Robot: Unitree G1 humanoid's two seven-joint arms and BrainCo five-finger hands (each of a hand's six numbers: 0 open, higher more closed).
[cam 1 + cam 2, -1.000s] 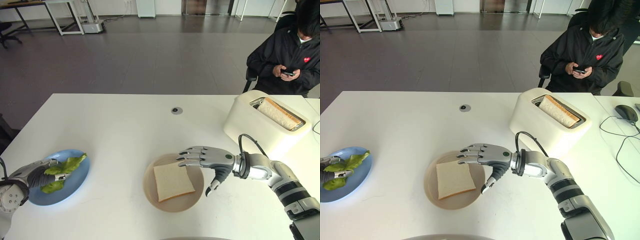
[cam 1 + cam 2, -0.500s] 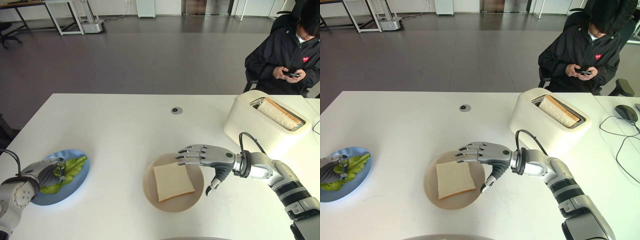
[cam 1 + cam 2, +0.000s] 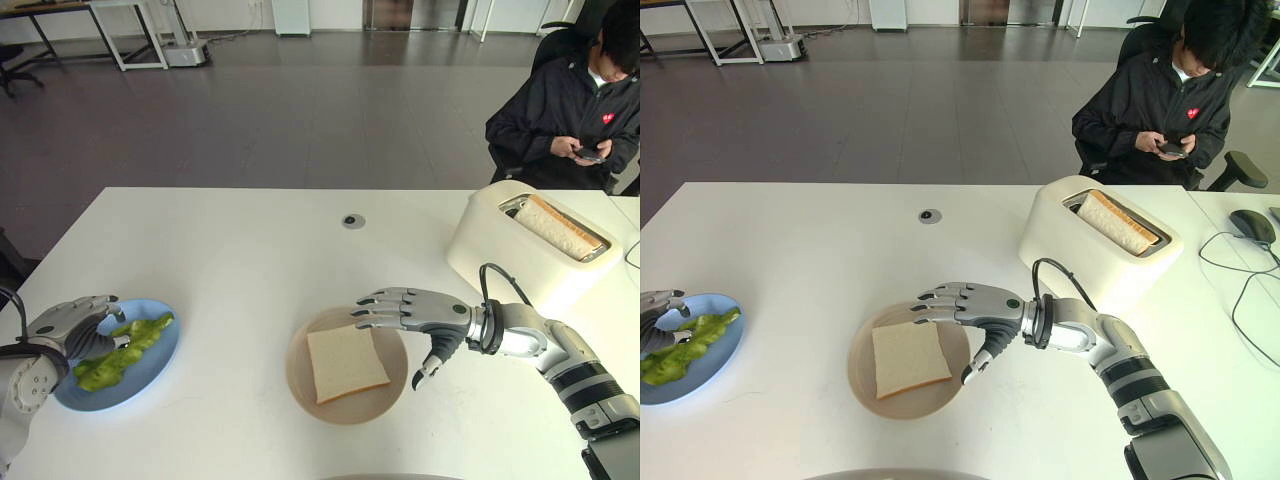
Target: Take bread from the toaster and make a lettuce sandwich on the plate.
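Note:
A slice of bread [image 3: 347,363] lies flat on the beige plate [image 3: 300,388] near the table's front middle. My right hand [image 3: 420,315] stays open just above the plate's right rim, its fingers spread over the slice's upper right corner. The white toaster [image 3: 500,250] stands at the far right with a second slice of bread [image 3: 558,227] sticking up from its slot. At the front left, green lettuce [image 3: 125,350] lies on a blue plate [image 3: 160,368]. My left hand [image 3: 62,325] is at the lettuce's left end, over the plate's left rim.
A small round grommet [image 3: 353,221] sits in the white table top behind the plates. A computer mouse [image 3: 1252,225] and its cable [image 3: 1240,300] lie right of the toaster. Bare table lies between the two plates.
My left hand has drawn back to the left over the blue plate, and the lettuce now lies flatter and more stretched out. The right hand has barely moved.

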